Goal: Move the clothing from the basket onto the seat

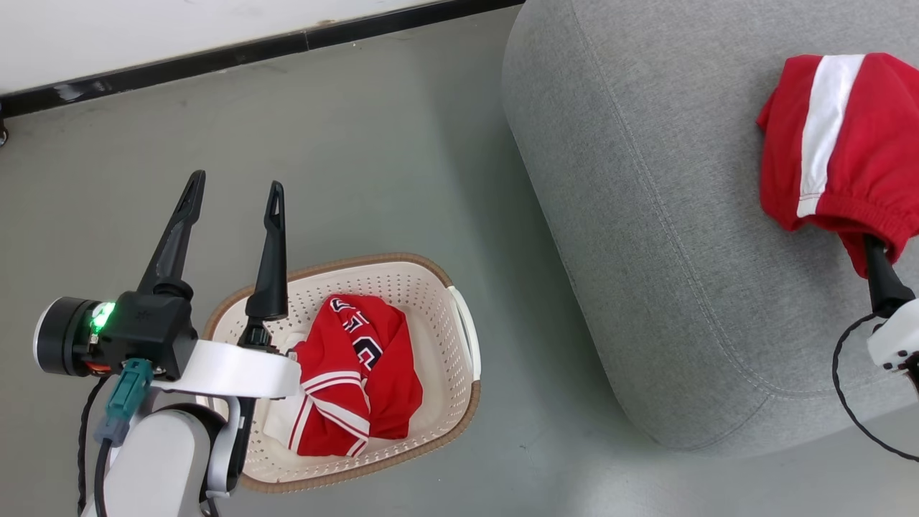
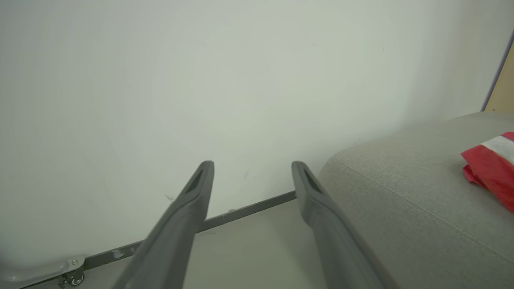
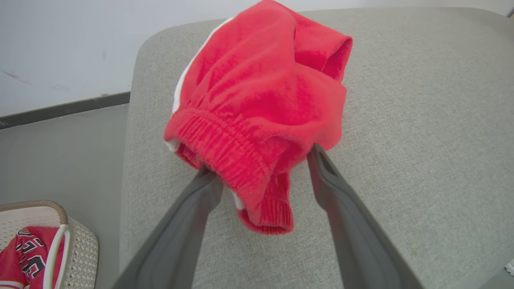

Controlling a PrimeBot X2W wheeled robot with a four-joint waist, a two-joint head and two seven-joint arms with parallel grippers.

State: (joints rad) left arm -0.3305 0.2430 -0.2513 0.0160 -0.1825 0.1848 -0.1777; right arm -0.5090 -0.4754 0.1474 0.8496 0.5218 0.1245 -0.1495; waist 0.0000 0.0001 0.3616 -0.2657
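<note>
**Holdings: one garment on the seat, one in the basket**

- Red shorts with a white side stripe: bunched on top of the light-grey seat.
- My right hand: open, fingers spread wide on either side of the shorts' elastic waistband. Only the left finger's tip is tucked under the edge of the cloth, and nothing is pinched between the fingers.
- Red jersey with white-black trim and lettering: crumpled inside the basket.
- Basket: cream perforated plastic with a brown rim, standing on the grey floor beside the seat.
- My left hand: open and empty, raised above the basket's left end, with its fingers pointing toward the white wall.
</note>
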